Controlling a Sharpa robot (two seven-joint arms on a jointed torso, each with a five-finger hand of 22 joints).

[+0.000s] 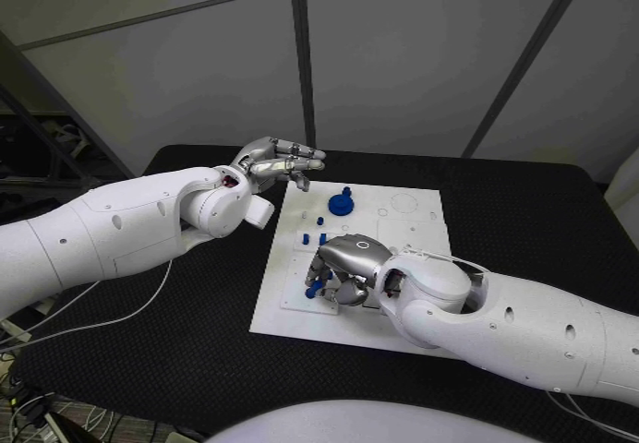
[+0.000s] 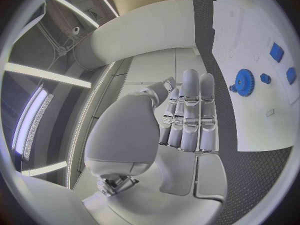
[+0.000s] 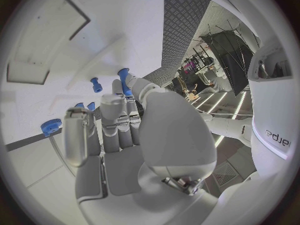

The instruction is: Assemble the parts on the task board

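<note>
The fingers of the right hand are curled down over the near-left part of the white board, and in the right wrist view we can see a small blue peg pinched at their tips, so we'd call that a grip on the peg. The left hand is a different story: fingers straight and pressed side by side, holding nothing, hovering off the board's far-left corner at about 10 o'clock from the board's middle. The rest of the blue bits sit on the board: a blue gear at roughly 11 o'clock from the centre, and a few short pegs between the gear and the right hand. Another loose peg lies just beside the pinched one in the right wrist view. We reckon the step is seating this peg in a hole near the board's front-left, though the palm hides the hole itself from the head camera. To do it well we'd keep the peg upright, go down slow and straight, and not let go until it's bottomed out; a tilted peg will probably jam or skid. Pose-wise, the right arm reaches in from 4 o'clock with the wrist bent so the palm faces the board, while the left arm comes from 9 o'clock, hand raised clear of the parts.
</note>
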